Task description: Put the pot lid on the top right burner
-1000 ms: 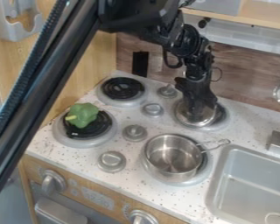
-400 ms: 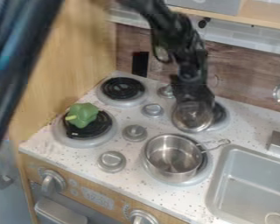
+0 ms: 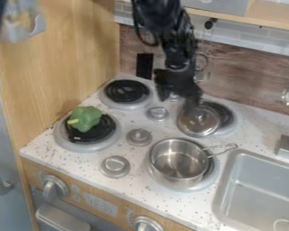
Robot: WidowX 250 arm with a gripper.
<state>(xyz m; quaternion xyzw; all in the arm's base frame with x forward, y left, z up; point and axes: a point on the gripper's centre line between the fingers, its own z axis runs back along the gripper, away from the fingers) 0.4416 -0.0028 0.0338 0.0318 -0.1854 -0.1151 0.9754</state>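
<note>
my black two-pronged hand [image 3: 188,100] hangs over the back right part of the stove, at the end of my black arm [image 3: 174,40], which comes down from the top edge of the view. i cannot tell whether my hand is spread, pressed together or pinching the lid; its lower end overlaps the lid's back left edge in the view, and i cannot tell whether the two touch.

the round, shiny silver metal lid [image 3: 198,123] lies over the front left part of the top right burner [image 3: 228,118], off its centre. the burner's black coil shows behind the lid and to its right.

in front of the lid, a silver metal pot [image 3: 178,163] stands upright and uncovered on the bottom right burner [image 3: 211,175], its wire handle pointing to the right and slightly back. on the bottom left burner, with its black coil and pale grey ring [image 3: 70,143], sits a green toy pepper [image 3: 86,116] with a lighter green stem. the top left burner [image 3: 128,91] has a black coil too.

round grey knobs [image 3: 138,136] run in a row between the left and right burners, on the white speckled bench [image 3: 148,180]. a grey sink [image 3: 221,198] is set into it at the right, beside the pot. more knobs [image 3: 54,187] sit on the wooden front panel [image 3: 99,194], and a brown wood-grain wall [image 3: 249,74] stands behind the stove.
</note>
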